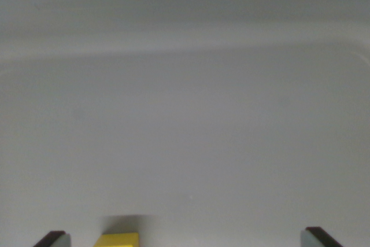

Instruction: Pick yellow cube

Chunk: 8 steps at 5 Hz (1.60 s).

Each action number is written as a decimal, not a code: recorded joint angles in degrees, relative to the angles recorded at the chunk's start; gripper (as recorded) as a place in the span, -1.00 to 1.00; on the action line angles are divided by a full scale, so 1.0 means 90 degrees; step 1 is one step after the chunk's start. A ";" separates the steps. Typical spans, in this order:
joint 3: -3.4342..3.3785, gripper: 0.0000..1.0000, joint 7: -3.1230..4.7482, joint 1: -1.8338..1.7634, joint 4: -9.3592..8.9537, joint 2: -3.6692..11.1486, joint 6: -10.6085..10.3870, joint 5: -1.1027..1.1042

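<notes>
Pale grey surface [185,131] fills nearly the whole wrist view, smooth and slightly blurred, with a soft raised fold or rim running across the upper part and a thin brown strip at the top left corner. Nothing else lies on it in the middle.

At the very bottom edge, two dark fingertips [53,239] of the gripper [185,240] poke into view — one at the wrist view's left, one far over at the wrist view's right. They stand wide apart, so the tool is released and grasps nothing.

The yellow cube [117,239] shows only as a sliver at the bottom edge, between the fingertips but much nearer the left one, with a faint shadow just above it.

The likely risk is the off-centre position: closing from here could let the left finger reach the cube first and push or spin it rather than trap it squarely. Most of the cube is out of frame, so its true pose cannot be judged.
</notes>
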State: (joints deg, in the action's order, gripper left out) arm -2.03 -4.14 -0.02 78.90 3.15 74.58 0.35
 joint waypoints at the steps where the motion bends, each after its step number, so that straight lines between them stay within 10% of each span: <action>1: 0.0000 -1.00 0.0000 0.0000 0.0000 0.0000 0.0000 0.0000; 8: -0.0144 -1.00 -0.0159 -0.0148 -0.1091 0.0284 -0.1143 -0.0063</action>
State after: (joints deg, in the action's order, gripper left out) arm -3.33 -5.57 -1.36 69.07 5.70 64.29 -0.22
